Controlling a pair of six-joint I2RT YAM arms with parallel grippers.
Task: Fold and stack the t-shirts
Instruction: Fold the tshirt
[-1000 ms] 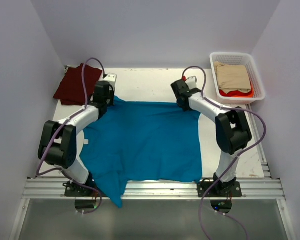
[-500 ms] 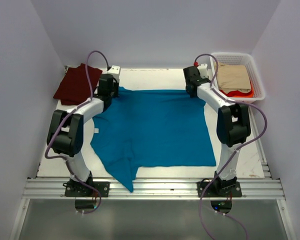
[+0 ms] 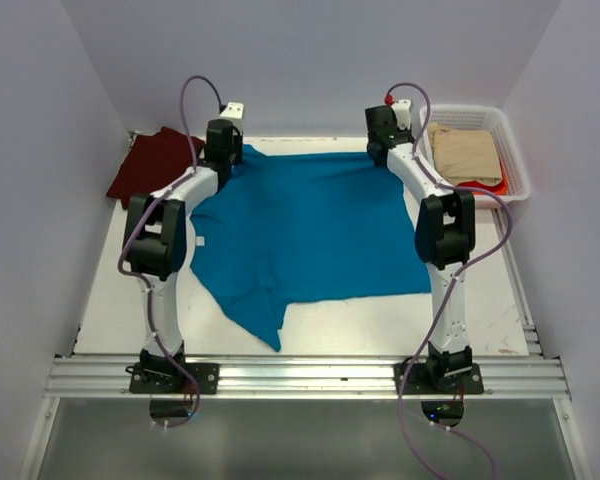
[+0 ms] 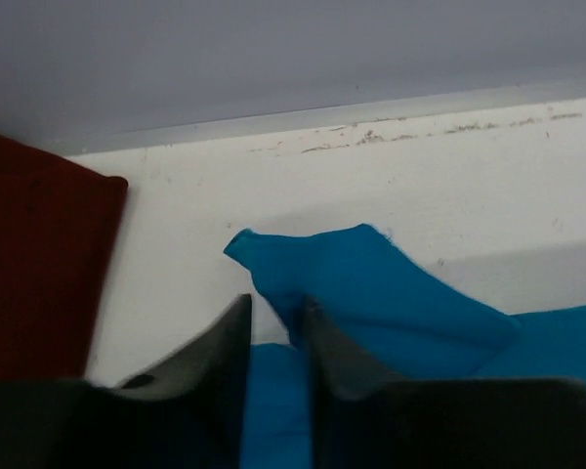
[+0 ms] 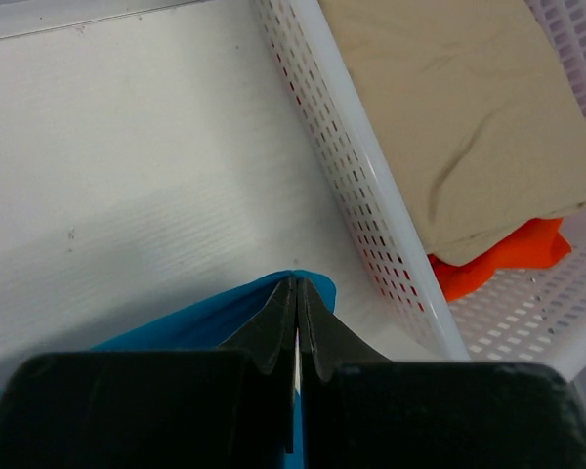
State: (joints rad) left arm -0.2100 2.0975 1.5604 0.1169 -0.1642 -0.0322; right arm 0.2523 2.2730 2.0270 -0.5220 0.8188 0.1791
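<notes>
Aluminium rail [image 3: 300,378] runs along the near edge of the white table [image 3: 115,300], with both arm bases on it. Beyond it the teal t-shirt [image 3: 310,225] is spread out across the middle of the table, one pointed flap reaching toward the near edge. Both arms stretch out to the shirt's far edge. The left gripper [image 3: 223,152] sits at the far left corner; in its wrist view its fingers [image 4: 230,342] stand slightly apart with blue cloth showing in the narrow gap, and the corner is still up off the table at the fingertips. The right gripper [image 3: 380,150] sits at the far right corner, fingers pressed together on the cloth edge. The maroon t-shirt [image 3: 150,165] lies folded at the far left, apart from the teal one. At the far right a white basket [image 3: 518,170] holds beige cloth [image 3: 465,152] over orange cloth [image 3: 475,186].
</notes>
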